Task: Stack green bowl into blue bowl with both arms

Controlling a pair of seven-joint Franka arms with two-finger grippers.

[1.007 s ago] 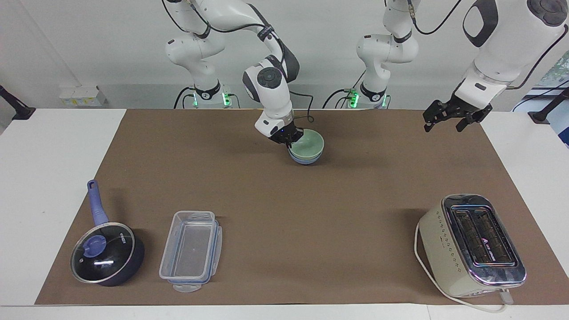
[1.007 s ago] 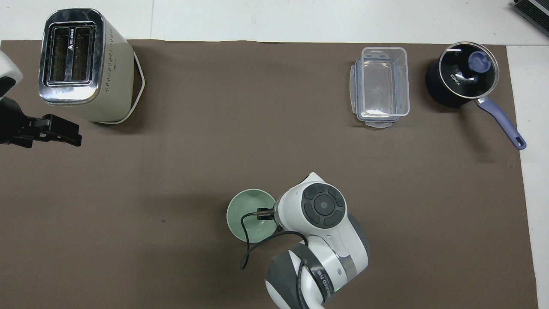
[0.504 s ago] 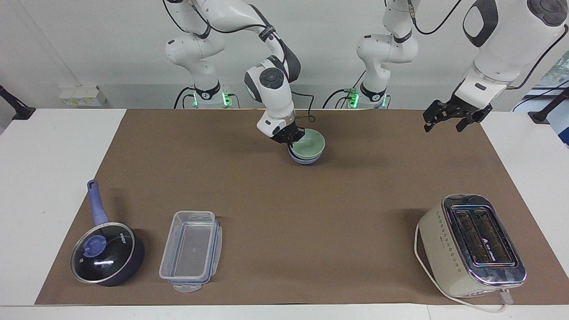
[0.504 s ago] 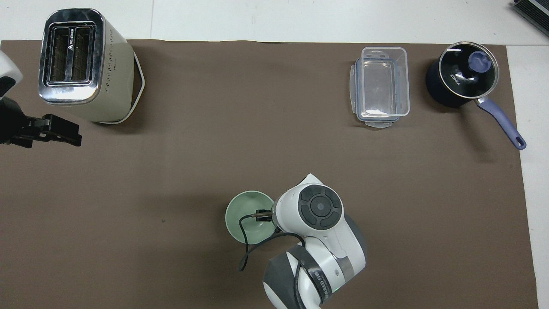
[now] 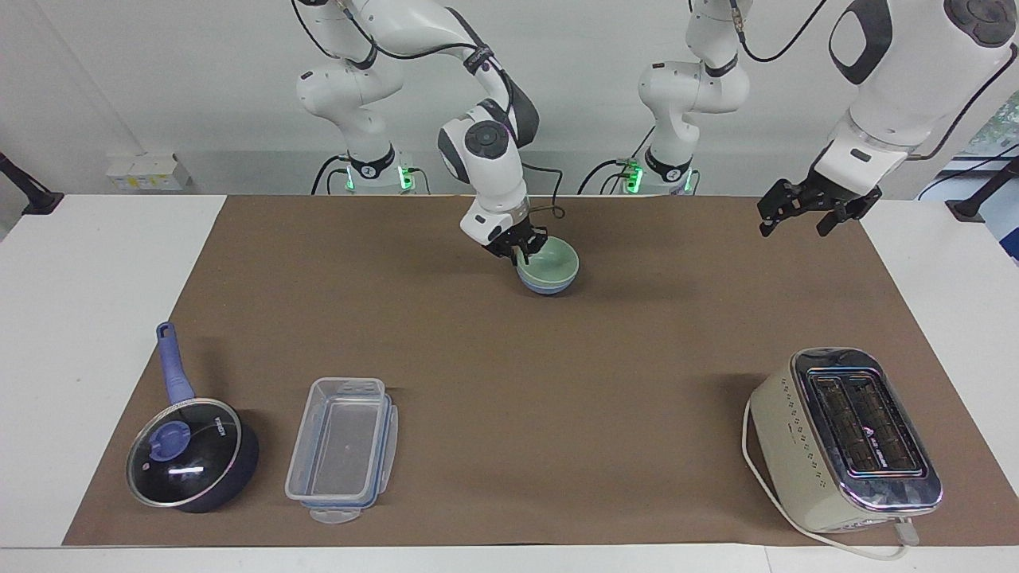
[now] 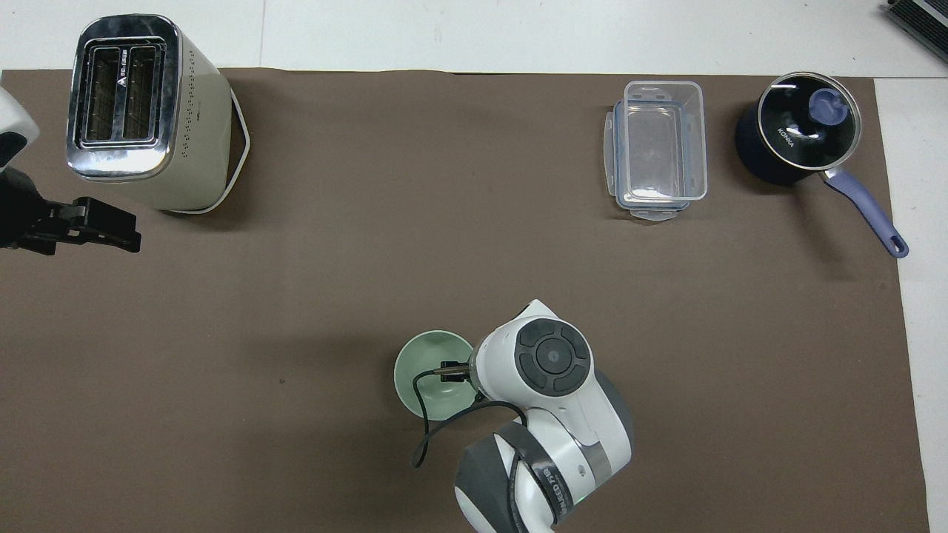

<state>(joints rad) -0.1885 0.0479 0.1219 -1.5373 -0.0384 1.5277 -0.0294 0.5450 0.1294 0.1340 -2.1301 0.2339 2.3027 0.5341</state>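
The pale green bowl (image 5: 555, 260) sits nested level in the periwinkle-blue bowl (image 5: 548, 287), in the middle of the mat near the robots. Only a thin blue band shows under the green one. In the overhead view the green bowl (image 6: 428, 368) hides the blue one. My right gripper (image 5: 524, 247) is at the green bowl's rim on the right arm's side, fingers open astride the rim; it also shows in the overhead view (image 6: 449, 370). My left gripper (image 5: 794, 221) waits open and empty in the air over the mat at the left arm's end.
A cream toaster (image 5: 844, 438) stands far from the robots at the left arm's end. A clear plastic container (image 5: 342, 446) and a dark blue lidded saucepan (image 5: 191, 454) sit far from the robots toward the right arm's end. A brown mat (image 5: 557, 382) covers the table.
The green bowl has dropped from a slightly raised, tilted pose to sit level and deeper in the blue bowl. The right gripper has let go of it. The left arm has not moved.
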